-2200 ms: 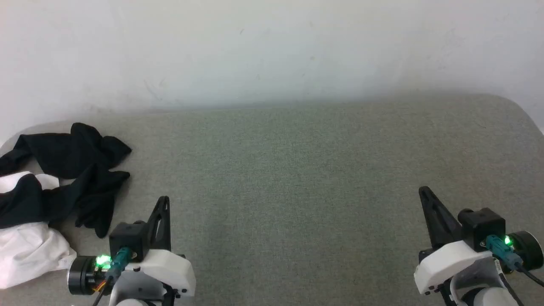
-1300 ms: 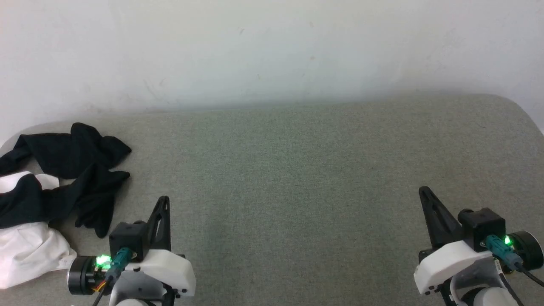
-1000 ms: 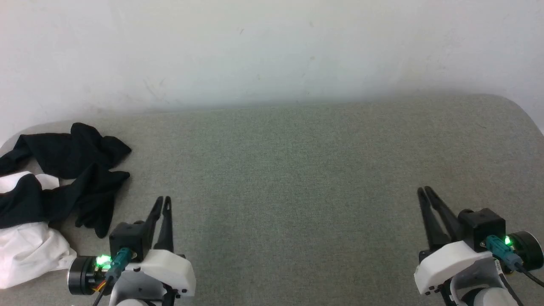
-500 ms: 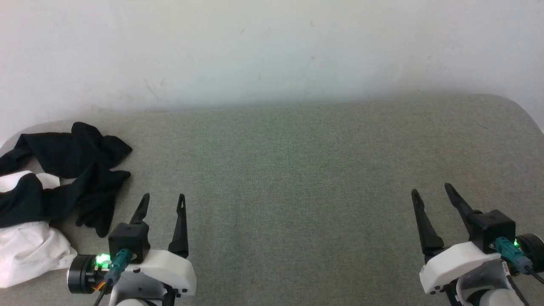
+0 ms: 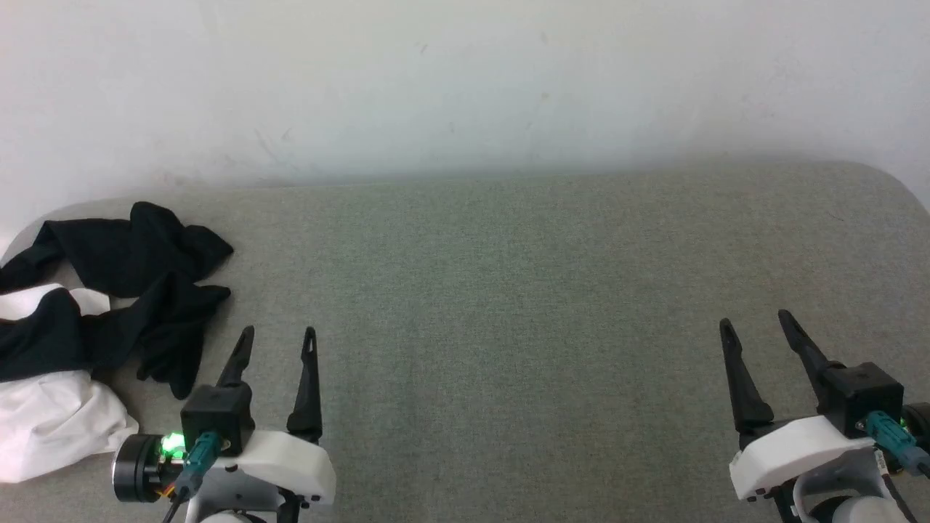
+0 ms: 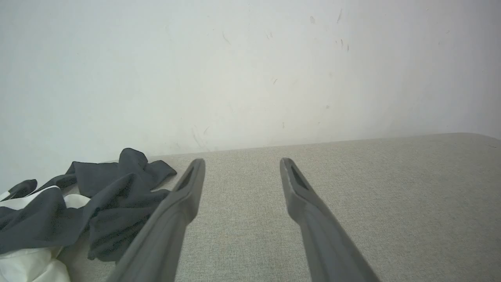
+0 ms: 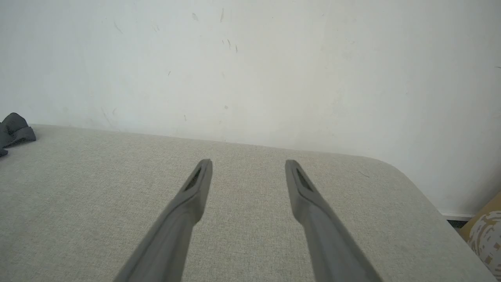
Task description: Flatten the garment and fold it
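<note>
A pale wall [image 5: 465, 73] backs a wide grey fabric-covered surface [image 5: 508, 290] with rounded corners. The garment [image 5: 94, 341] lies crumpled at the surface's far left edge, its black sleeves twisted over bunched white cloth. The left gripper [image 5: 280, 332] hovers just beside the heap, its 2 fingers spread apart and empty. The right gripper [image 5: 753, 319] hangs well apart at the right, jaws likewise parted on nothing. Past the right corner sits a tan patterned object [image 7: 483, 235], possibly a box

Garment [image 5: 94, 334] (crumpled) cut off at left edge
</note>
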